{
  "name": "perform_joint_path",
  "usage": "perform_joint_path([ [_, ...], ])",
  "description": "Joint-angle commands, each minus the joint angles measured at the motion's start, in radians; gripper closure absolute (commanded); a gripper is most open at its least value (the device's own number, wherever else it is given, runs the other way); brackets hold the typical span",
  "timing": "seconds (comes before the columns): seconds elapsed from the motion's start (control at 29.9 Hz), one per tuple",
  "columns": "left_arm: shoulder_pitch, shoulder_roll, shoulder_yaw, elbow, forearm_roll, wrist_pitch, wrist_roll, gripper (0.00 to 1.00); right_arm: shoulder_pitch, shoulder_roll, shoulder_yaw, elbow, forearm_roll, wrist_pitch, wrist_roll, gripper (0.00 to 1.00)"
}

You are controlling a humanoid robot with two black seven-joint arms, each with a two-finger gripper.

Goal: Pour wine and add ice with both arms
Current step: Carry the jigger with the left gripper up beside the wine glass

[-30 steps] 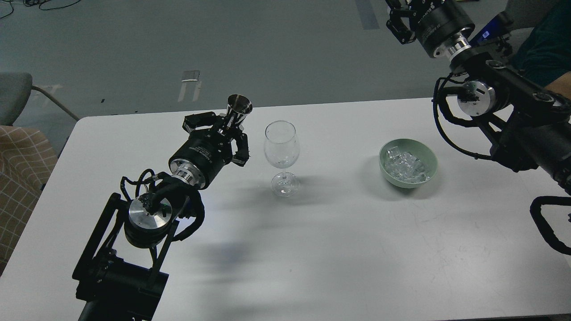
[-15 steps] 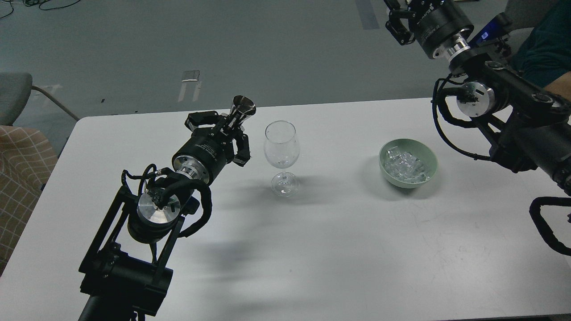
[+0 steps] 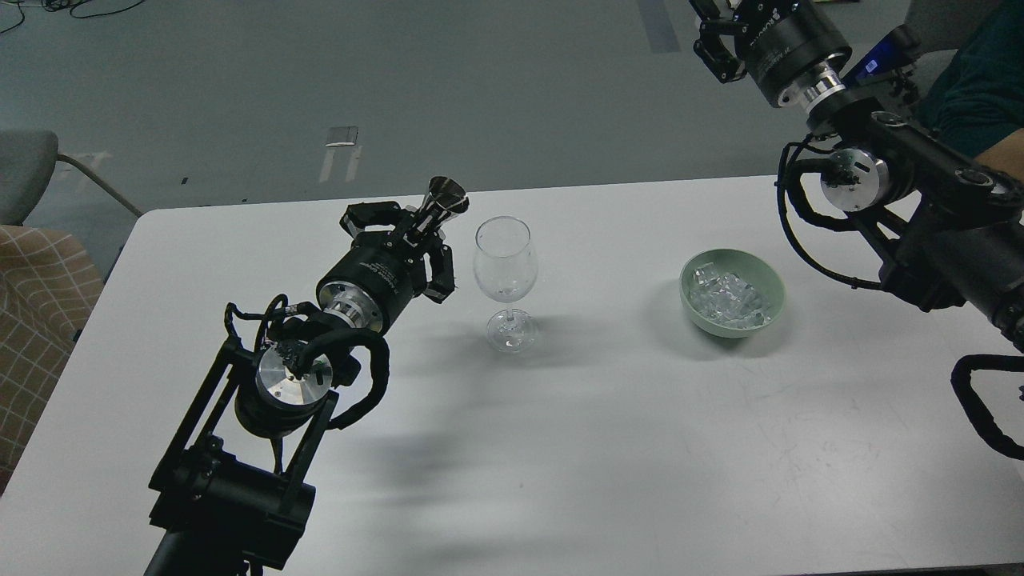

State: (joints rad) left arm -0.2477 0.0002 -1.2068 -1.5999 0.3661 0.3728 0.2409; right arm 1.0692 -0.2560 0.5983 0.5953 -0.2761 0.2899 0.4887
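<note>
My left gripper [image 3: 418,232] is shut on a small silver metal cup [image 3: 442,200], held above the white table [image 3: 560,448] just left of the clear stemmed wine glass [image 3: 504,280]. The cup tilts up and to the right, its mouth near the glass's rim. The glass stands upright and looks empty. A pale green bowl [image 3: 770,278] to the right holds several clear ice cubes [image 3: 728,300]. My right gripper [image 3: 716,36] is high at the top edge, far above and behind the bowl; its fingers are mostly cut off.
A person's arm in a dark teal sleeve [image 3: 980,88] shows at the top right. A grey chair [image 3: 24,172] and a checked cushion [image 3: 36,320] stand left of the table. Grey floor lies beyond the table's far edge.
My left arm has moved right and a little forward, bringing the metal cup closer to the wine glass. The right arm has barely moved.
</note>
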Motion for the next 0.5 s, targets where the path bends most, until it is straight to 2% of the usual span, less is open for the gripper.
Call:
perform_joint_path([
  [0.0,0.004,0.0,0.033,0.001,0.045,-0.002,0.001,0.94,0.0,0.001,0.0,0.0,-0.002,0.0,0.0,0.0],
  [0.47,0.005,0.0,0.053,0.011,0.115,-0.008,0.0,0.94,0.0,0.001,0.0,0.0,-0.002,0.0,0.0,0.0],
])
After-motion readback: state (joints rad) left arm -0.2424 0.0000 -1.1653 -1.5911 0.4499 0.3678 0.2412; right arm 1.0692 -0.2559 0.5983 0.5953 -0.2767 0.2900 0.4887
